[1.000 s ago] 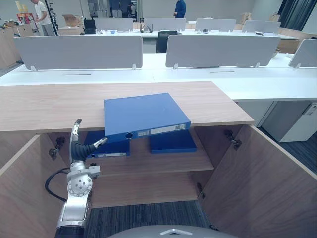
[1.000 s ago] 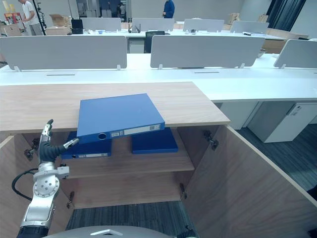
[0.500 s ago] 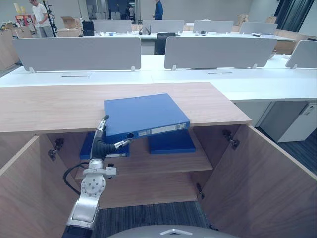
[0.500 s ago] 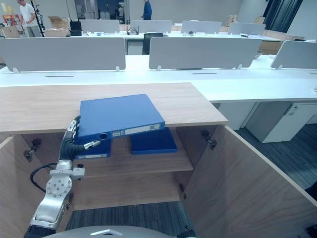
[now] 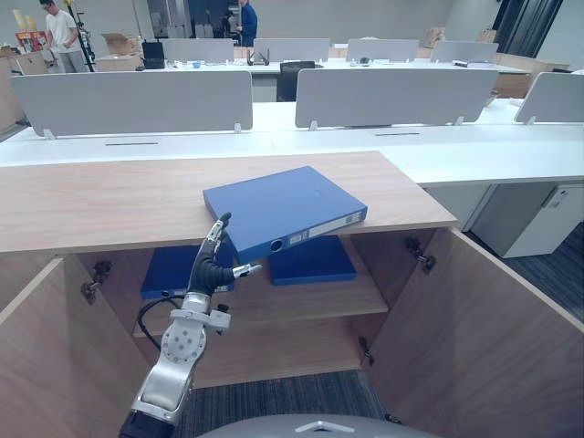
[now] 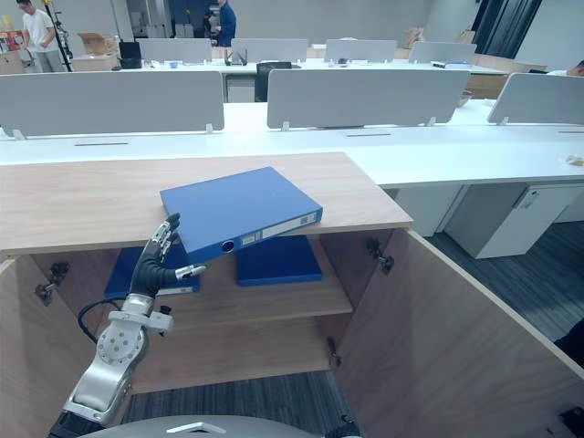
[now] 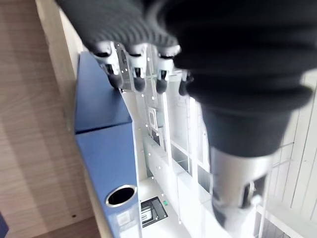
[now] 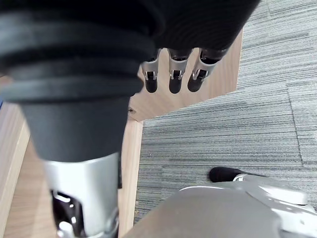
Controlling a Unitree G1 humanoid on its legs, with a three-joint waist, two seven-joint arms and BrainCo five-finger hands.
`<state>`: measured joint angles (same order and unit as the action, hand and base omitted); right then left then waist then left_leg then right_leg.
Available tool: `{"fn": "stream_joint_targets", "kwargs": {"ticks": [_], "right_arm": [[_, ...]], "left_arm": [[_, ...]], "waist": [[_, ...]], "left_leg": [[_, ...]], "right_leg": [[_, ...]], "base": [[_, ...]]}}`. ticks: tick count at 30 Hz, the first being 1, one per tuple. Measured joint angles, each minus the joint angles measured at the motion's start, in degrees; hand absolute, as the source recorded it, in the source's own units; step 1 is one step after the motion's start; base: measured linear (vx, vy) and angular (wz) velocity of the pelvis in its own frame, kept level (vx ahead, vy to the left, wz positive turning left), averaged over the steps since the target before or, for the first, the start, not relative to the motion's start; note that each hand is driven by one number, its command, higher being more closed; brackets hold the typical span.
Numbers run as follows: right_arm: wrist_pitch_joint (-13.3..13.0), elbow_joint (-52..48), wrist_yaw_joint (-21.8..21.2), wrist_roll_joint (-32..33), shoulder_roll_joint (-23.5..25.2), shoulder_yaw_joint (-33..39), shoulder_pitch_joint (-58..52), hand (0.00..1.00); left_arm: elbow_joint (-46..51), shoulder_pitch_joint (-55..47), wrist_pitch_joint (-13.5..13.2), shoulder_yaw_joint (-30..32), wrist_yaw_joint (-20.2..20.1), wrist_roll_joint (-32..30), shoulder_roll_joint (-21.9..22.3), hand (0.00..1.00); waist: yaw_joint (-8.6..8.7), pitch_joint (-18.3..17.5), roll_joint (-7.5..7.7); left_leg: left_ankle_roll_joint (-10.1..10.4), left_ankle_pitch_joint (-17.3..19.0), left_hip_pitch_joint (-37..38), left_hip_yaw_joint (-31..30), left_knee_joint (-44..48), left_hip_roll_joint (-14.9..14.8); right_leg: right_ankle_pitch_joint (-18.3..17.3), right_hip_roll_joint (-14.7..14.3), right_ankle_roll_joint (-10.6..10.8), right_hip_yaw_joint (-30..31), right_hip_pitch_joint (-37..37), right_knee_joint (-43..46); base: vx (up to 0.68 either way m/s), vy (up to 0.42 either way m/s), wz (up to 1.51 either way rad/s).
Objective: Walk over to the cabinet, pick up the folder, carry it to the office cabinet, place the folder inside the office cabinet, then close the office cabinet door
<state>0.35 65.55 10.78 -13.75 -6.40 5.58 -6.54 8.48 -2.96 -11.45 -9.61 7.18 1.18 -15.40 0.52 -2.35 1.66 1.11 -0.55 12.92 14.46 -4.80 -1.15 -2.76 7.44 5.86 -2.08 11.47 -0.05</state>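
The blue folder (image 5: 283,208) is lying over the cabinet top (image 5: 109,196)'s front edge, the left hand (image 5: 212,269) is touching its seven o'clock corner with straight fingers, and the right hand (image 8: 174,79) is hanging relaxed, empty.

Open-plan office. Rows of white desks (image 5: 274,141) are seen, divided by grey partition screens (image 5: 137,100). A black office chair (image 5: 294,78) is drawn up at a far desk. A low wooden cabinet (image 5: 109,196) is stood in the foreground, doors open; a blue folder (image 5: 283,210) is laid on its top, and two further blue binders (image 5: 315,260) are kept on its shelf (image 5: 301,297). A white drawer pedestal (image 5: 547,219) is placed under a desk at the right. The floor is covered in grey striped carpet (image 5: 274,401). Cardboard boxes (image 5: 119,41) and two standing persons (image 5: 57,27) are noted at the back.
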Motion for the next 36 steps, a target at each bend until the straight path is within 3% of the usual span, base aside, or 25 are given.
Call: {"fn": "stream_joint_targets", "kwargs": {"ticks": [2, 3, 5, 8, 13, 20, 25, 31, 36], "right_arm": [[-0.01, 0.21, -0.5, 0.13, -0.17, 0.23, 0.72, 0.0], [-0.02, 0.5, -0.47, 0.41, -0.19, 0.28, 0.36, 0.0], [0.84, 0.91, -0.62, 0.42, -0.19, 1.6, -0.31, 0.0], [1.47, 0.95, -1.15, 0.44, -0.14, 2.06, -0.46, 0.0], [1.37, 1.09, -2.06, 0.45, 0.31, 1.99, -0.48, 0.0], [1.02, 1.15, -2.07, 0.45, 0.34, 1.74, -0.35, 0.0], [0.99, 1.18, -2.05, 0.37, 0.35, 1.38, 0.0, 0.0], [0.53, 1.14, -1.94, 0.4, 0.37, 1.31, 0.64, 0.0], [0.18, 1.09, -1.86, 0.53, 0.37, 1.33, 1.42, 0.0]], "left_arm": [[6.7, 3.24, -1.57, 10.42, 0.06, 6.94, -2.6, 0.0], [10.8, 3.35, -3.58, 16.08, 1.23, 10.53, -2.48, 0.0], [17.96, 1.42, -5.21, 19.46, 2.7, 11.62, 0.11, 0.0], [21.55, -4.07, -5.75, 17.98, 3.25, 10.88, 4.02, 0.0], [22.38, -5.26, -5.32, 17.02, 3.99, 7.22, 5.22, 0.0], [22.39, -4.93, -5.11, 9.42, 2.39, 0.8, 3.38, 0.0], [19.78, 1.02, -4.19, -0.36, 1.66, -9.63, -0.17, 0.0], [7.19, 9.58, -2.82, -10.27, 0.72, -24.32, -3.5, 0.0], [-5.39, 15.42, -0.53, -15.44, 2.74, -35.83, -4.28, 0.0]], "waist": [[0.56, -0.2, 0.78], [0.33, -0.3, 0.1], [-0.55, -0.51, 0.43], [-1.67, -0.48, 0.36], [-1.83, -0.3, 1.16], [-1.2, -0.29, 1.16], [-0.58, -0.25, 1.23], [0.6, 0.08, 1.32], [1.56, 1.14, 1.8]], "left_leg": [[-0.04, -0.03, -0.27, 0.29, -0.14, -0.13], [-0.33, -0.21, -0.14, 0.52, 0.02, -0.11], [-0.45, 0.03, -0.01, 0.76, 0.18, 0.04], [-0.22, 0.36, 0.04, 0.29, 0.07, 0.34], [-0.08, 0.27, 0.06, -0.22, -0.18, 0.44], [-0.16, 0.16, -0.71, -0.41, -0.18, 0.84], [-0.32, 0.07, -0.96, -0.42, -0.16, 0.83], [-0.82, -0.24, -1.29, -0.27, -0.17, 1.03], [-0.82, -0.22, -1.57, -0.44, -0.17, 1.05]], "right_leg": [[0.05, -0.05, 0.17, 0.2, -0.79, 1.13], [-0.07, -0.03, 0.25, 0.68, -0.98, 1.52], [-0.12, 0.18, 0.29, 1.26, -1.03, 1.55], [-0.52, 0.48, 0.23, 1.09, -0.97, 2.18], [-2.29, 0.71, 0.28, 0.81, -1.29, 3.86], [-2.21, 1.17, 0.32, 0.64, -1.85, 3.83], [-1.83, 1.1, 0.6, 0.7, -1.95, 3.2], [-1.94, 0.93, 0.37, 0.64, -2.69, 3.11], [-1.9, 0.96, 0.06, 0.11, -2.67, 2.62]], "base": [[-0.01, -0.011, -0.09], [0.02, -0.005, -0.1], [0.03, 0.01, -0.06], [-0.02, 0.004, 0.07], [-0.08, -0.016, 0.06], [-0.01, 0.0, 0.01], [0.0, 0.0, 0.0], [0.01, -0.002, -0.01], [0.0, -0.001, 0.01]]}}
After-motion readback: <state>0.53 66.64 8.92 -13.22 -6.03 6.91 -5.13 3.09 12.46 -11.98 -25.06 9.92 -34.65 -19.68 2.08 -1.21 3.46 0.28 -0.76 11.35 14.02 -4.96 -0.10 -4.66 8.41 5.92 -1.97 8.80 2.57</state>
